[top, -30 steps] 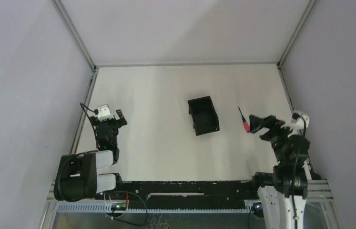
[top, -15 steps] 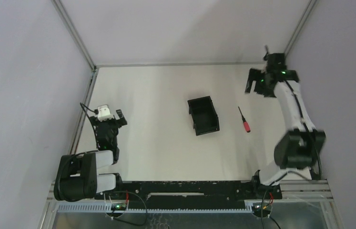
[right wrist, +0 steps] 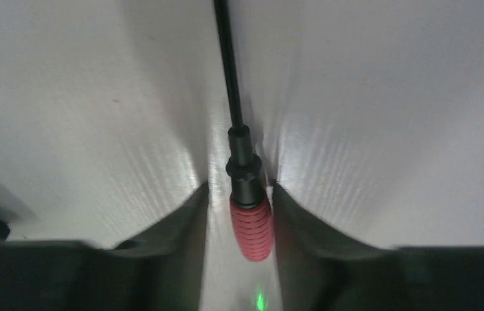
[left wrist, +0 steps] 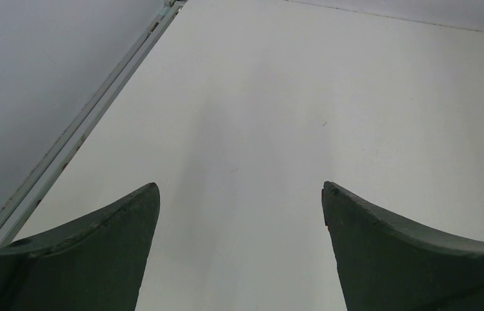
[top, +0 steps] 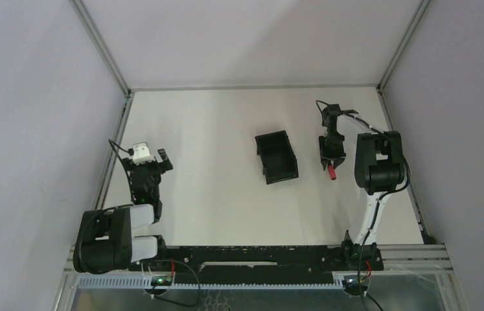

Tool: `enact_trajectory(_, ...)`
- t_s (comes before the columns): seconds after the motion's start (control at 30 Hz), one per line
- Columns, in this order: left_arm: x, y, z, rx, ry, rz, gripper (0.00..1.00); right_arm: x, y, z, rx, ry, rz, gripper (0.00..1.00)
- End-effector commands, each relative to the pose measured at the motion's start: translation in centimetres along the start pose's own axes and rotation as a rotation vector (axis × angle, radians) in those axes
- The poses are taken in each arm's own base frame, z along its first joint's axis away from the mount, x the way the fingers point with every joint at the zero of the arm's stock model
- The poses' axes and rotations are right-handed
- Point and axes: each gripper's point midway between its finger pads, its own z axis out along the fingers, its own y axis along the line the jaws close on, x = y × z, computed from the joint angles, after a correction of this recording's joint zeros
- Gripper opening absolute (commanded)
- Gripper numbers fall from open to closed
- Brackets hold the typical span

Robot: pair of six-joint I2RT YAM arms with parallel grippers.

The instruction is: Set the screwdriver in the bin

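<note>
Between the fingers [right wrist: 161, 246] of the right gripper [right wrist: 239, 189], set narrow, lies the screwdriver [right wrist: 251, 227] on the bench [right wrist: 388, 97], a gap beside its handle; left gripper [left wrist: 240, 189] stands wide.

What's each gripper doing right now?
Left gripper: open, empty.
Right gripper: jaws straddle the screwdriver handle; grip cannot be told.

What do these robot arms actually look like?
Both have black joints and pale grey-white tube links. The left arm carries a white box at its wrist; a thin black cable loops at the wrist of the right arm. The fingers are dark greenish-grey tapering wedges.
</note>
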Motion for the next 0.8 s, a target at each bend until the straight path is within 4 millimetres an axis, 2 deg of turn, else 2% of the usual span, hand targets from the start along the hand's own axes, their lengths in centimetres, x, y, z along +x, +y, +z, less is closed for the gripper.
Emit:
enact_trajectory(0.0, -2.7, -0.2, 0.8, -0.001, -0.076, 0.002, 1.0, -1.6, -1.4, 1.8, 0.112, -0.061, -0.036, 0.39)
enact_trajectory(0.03, -2.7, -0.2, 0.8, -0.002, -0.077, 0.002, 1.0, -1.8, -1.5, 1.7, 0.117, -0.067, -0.041, 0.3)
enact_trajectory(0.1, -2.7, -0.2, 0.8, -0.002, -0.078, 0.002, 1.0, -2.0, -1.9, 1.1, 0.132, -0.068, -0.045, 0.04)
enact_trajectory(0.13, -2.7, -0.2, 0.8, -0.001, -0.076, 0.002, 1.0, -2.0, -1.9, 0.6, 0.136, -0.066, -0.048, 0.0)
enact_trajectory(0.23, -2.7, -0.3, 0.8, 0.0, -0.077, 0.002, 1.0, -2.3, -1.7, -2.1, 0.13, -0.076, -0.056, 0.0)
enact_trajectory(0.47, -2.7, -0.2, 0.8, -0.001, -0.077, 0.002, 1.0, -2.0, -2.2, -13.1, 0.11, -0.129, -0.017, 0.0)
enact_trajectory(0.57, -2.7, -0.2, 0.8, 0.0, -0.077, 0.002, 1.0, -1.9, -2.3, -16.8, 0.103, -0.146, 0.02, 0.0)
enact_trajectory(0.67, -2.7, -0.2, 0.8, 0.0, -0.077, 0.003, 1.0, -1.8, -2.2, -18.3, 0.094, -0.161, 0.051, 0.0)
enact_trajectory(0.77, -2.7, -0.2, 0.8, 0.0, -0.077, 0.002, 1.0, -2.0, -1.0, -18.6, 0.059, -0.172, 0.082, 0.0)
